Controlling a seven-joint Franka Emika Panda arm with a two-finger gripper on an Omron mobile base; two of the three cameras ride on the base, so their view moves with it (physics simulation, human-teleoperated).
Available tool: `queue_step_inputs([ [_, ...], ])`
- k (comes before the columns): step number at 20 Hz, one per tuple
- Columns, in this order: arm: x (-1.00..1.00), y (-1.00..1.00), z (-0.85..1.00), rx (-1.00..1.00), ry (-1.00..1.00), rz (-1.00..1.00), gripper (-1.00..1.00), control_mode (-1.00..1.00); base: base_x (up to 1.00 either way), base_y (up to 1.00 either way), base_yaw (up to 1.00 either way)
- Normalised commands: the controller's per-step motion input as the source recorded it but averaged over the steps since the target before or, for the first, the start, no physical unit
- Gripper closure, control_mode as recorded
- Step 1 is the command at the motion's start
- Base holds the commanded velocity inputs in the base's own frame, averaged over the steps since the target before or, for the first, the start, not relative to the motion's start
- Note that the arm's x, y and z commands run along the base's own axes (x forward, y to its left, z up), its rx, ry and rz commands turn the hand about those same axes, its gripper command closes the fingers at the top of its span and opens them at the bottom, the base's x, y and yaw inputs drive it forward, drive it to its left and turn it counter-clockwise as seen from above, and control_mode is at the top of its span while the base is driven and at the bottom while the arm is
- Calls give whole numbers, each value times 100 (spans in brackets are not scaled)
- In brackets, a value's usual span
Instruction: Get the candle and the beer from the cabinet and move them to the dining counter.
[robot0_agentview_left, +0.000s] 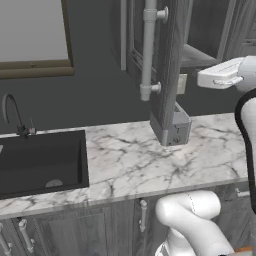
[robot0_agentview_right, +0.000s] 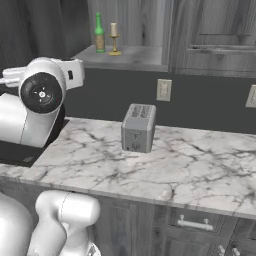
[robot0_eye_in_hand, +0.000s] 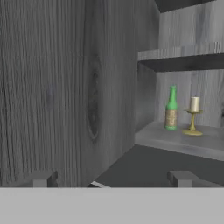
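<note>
The robot's gripper (robot0_eye_in_hand: 111, 178) hangs with its fingers spread wide and nothing between them, facing the open cabinet (robot0_eye_in_hand: 65, 87) from a little way off. In the hand view the cabinet's grey wood-grain door stands open at the left, its broad face in view, and the lower shelf (robot0_eye_in_hand: 183, 140) lies beyond the fingertips. On that shelf the beer (robot0_eye_in_hand: 171, 108), a green bottle with a pale label, stands upright just beside the candle (robot0_eye_in_hand: 193, 116), a cream stub on a brass-gold holder; the two are apart, the beer to the left. From the right base view the beer (robot0_agentview_right: 100, 33) and candle (robot0_agentview_right: 114, 39) stand at the shelf's left end, above the marble tabletop (robot0_agentview_right: 190, 170) where a grey toaster (robot0_agentview_right: 138, 128) sits below a wall socket (robot0_agentview_right: 163, 90). The left base view takes in a black sink (robot0_agentview_left: 42, 162) and faucet (robot0_agentview_left: 15, 117) at the tabletop's left.
</note>
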Motion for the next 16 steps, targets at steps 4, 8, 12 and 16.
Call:
queue_step_inputs([
  [4, 12, -2, 1, -11, 2, -17, -100, -100, 0, 0, 0],
  [8, 22, -10, 9, -4, 6, -16, -100, -100, 0, 0, 0],
  [12, 42, -1, 11, 0, 1, -4, -100, -100, 0, 0, 0],
  [16, 59, -13, 0, 0, 0, 0, -100, -100, 0, 0, 0],
])
